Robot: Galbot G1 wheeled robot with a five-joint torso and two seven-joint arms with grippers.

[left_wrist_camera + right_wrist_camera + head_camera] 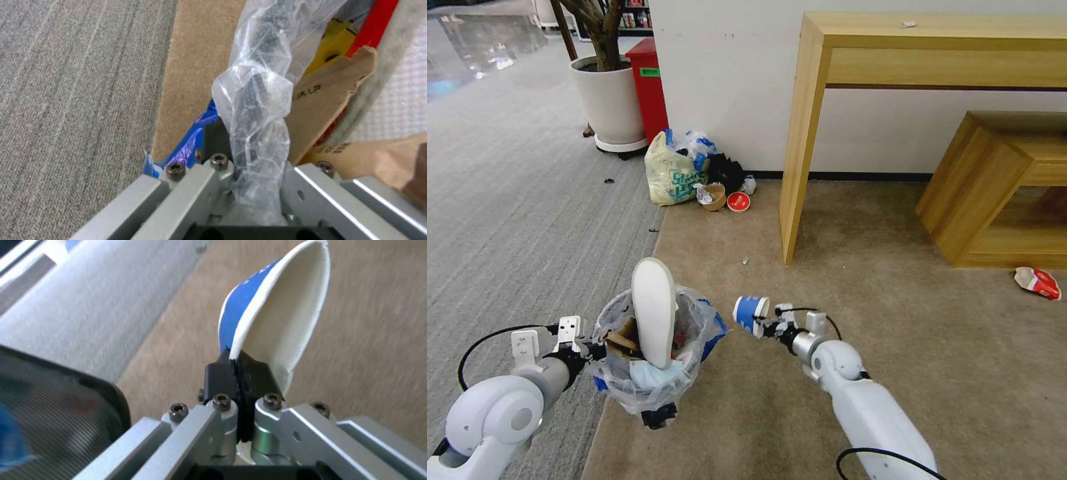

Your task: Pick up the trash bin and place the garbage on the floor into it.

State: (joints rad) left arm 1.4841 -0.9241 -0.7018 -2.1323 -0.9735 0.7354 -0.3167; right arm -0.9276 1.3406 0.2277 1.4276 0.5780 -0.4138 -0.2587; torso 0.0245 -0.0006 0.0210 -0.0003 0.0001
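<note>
Your left tool [589, 349] is clamped on the bag-wrapped rim of the trash bin [650, 380], holding it up off the floor [894, 320] near the left edge of the beige carpet. The left wrist view shows the crinkly liner [253, 110] pinched between its jaws. The bin is already stuffed: a white foam insole [654, 310] stands upright out of it, with brown cardboard [622, 343] beside it. Your right tool [766, 325] is just right of the bin, fingers squeezed tight on the rim of a blue-white cup [750, 311], which lies on its side in the air, mouth facing right. A red wrapper [1038, 281] sits on the carpet far right, by the low wooden shelf [994, 193].
</note>
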